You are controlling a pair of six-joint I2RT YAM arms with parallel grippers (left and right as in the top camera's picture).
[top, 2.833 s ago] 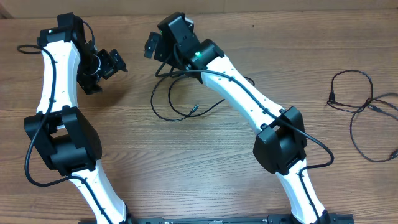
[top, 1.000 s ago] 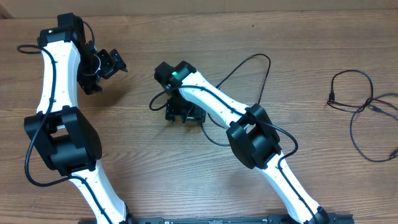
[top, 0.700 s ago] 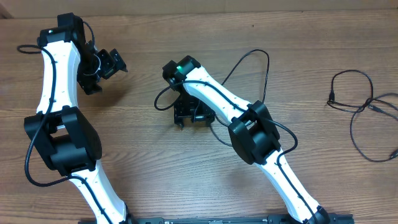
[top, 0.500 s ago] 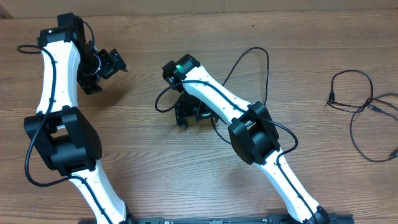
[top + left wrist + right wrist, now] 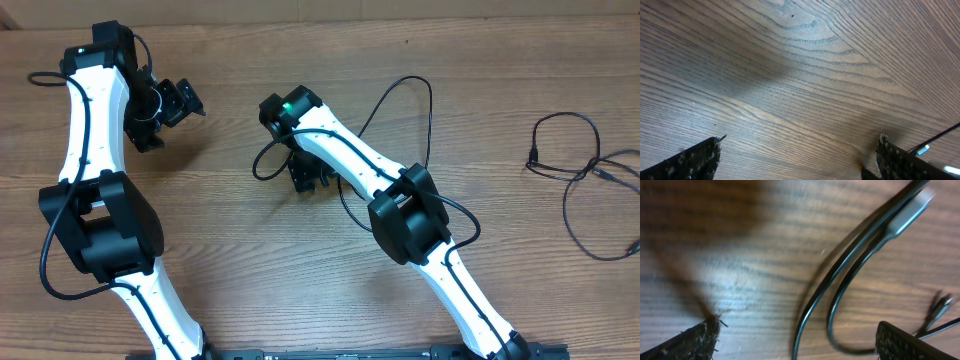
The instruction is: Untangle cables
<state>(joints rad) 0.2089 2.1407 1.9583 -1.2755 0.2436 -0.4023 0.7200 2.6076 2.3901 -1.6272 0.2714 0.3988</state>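
Observation:
A thin black cable lies in a loop at the table's middle, beside and under my right gripper. In the right wrist view two strands of this cable run between the open jaws, with a plug at the upper right. The jaws are wide apart and grip nothing. More thin black cables lie loose at the far right of the table. My left gripper is open and empty at the far left, over bare wood.
The right arm's own thicker wire bulges in an arc behind its elbow. A strand and small plug show at the lower right of the left wrist view. The table is brown wood.
My right gripper came down from the far side onto the middle cable, then turned and shifted slightly right; the cable loop shifted with it. The left arm has not moved.

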